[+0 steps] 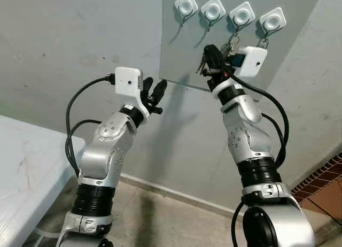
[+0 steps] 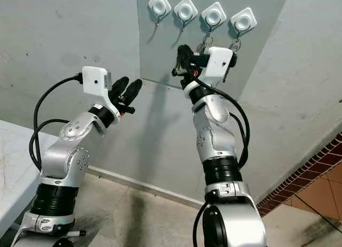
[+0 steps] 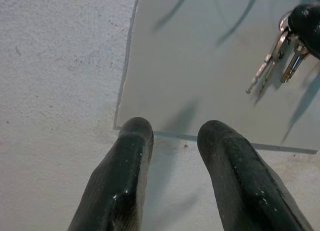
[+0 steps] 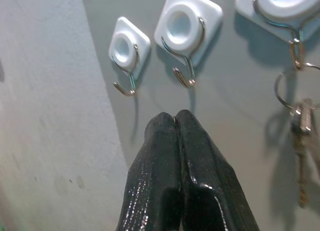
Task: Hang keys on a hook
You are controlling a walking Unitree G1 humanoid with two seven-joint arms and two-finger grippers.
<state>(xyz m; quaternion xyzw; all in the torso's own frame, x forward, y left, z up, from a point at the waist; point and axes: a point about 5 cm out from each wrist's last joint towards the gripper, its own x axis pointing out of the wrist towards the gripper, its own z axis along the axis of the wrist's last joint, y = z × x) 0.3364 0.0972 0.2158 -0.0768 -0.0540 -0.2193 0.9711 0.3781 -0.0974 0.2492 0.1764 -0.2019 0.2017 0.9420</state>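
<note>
Four white square hooks sit in a row on a grey panel on the wall. The first hook and the second hook are bare. A key ring with keys hangs from the third hook, and a ring hangs under the fourth hook. My right gripper is raised just below the second hook and is shut on a bunch of keys that dangles under its fingers. My left gripper is open, left of the panel's lower corner, holding nothing.
A white table stands at the lower left beside my left arm. Red brick flooring shows at the lower right. The grey wall runs behind both arms down to a pale skirting.
</note>
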